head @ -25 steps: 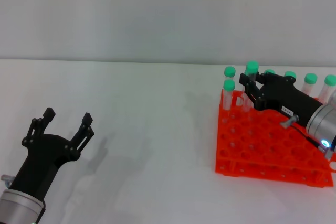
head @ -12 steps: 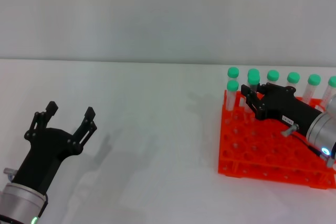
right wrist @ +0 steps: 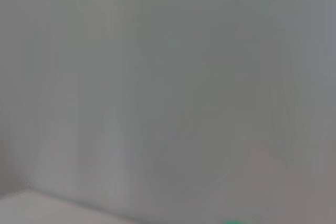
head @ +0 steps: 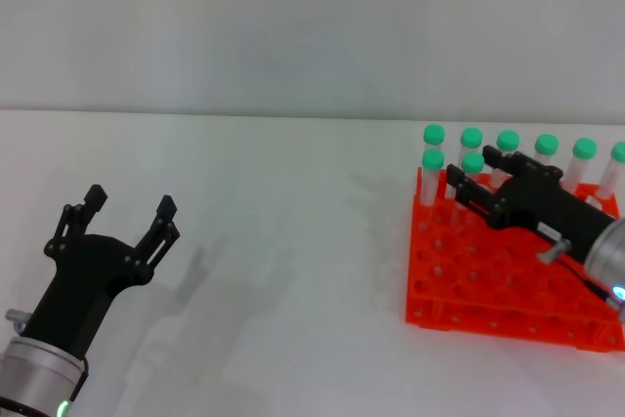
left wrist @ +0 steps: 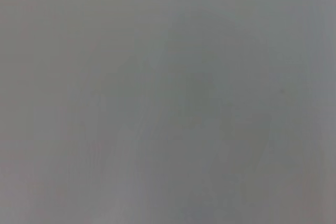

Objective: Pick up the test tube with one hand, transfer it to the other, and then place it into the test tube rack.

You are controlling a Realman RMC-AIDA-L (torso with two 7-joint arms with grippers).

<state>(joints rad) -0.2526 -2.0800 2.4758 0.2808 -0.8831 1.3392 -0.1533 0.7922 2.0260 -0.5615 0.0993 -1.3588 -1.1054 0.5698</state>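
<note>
Nearest me, the left gripper [head: 125, 212] hung low over the bare white surface [head: 293, 241], fingers spread wide and holding nothing. I judged it parked there, its hand-off part done, well clear of the work on the other side.

Across to the right, the rack [head: 508, 285] sat on the surface, and the right gripper [head: 479, 178] reached in over its far rows. Its fingers stood a little apart on either side of the tube [head: 473, 175], whose green cap showed between them in the second row, just beside another capped tube. I could not tell for sure whether the fingers touched it; my read was that the tube was seated in its hole and the grip was loose or letting go.

Farther back, a row of green-capped tubes [head: 508, 148] stood along the rack's rear edge, which explained the low, slanted approach. The wrist views showed nothing useful.
</note>
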